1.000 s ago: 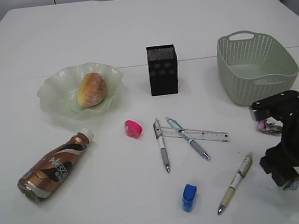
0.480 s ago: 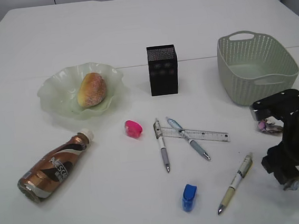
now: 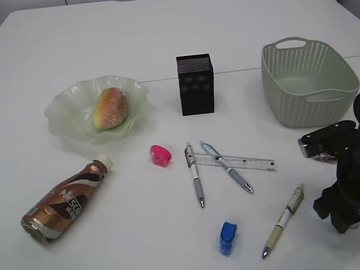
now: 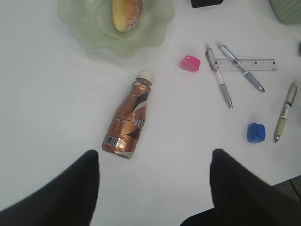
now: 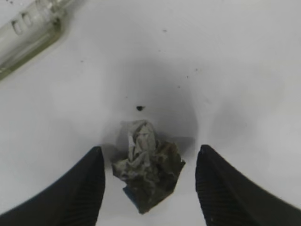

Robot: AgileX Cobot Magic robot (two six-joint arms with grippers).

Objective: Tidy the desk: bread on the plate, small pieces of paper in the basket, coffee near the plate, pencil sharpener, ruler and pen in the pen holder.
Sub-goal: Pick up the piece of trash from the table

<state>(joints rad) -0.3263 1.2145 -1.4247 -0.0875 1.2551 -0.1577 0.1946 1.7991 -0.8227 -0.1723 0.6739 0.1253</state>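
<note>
Coffee bottle (image 4: 128, 120) flat, cap (image 4: 145, 75) toward plate (image 4: 92, 31)

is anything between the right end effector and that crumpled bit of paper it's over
Nothing visible. In the right wrist view the small crumpled grey paper scrap lies on the bare white table directly between the right end effector's open black fingers, with a gap on each side. The clear pen lies off to one side.
</note>
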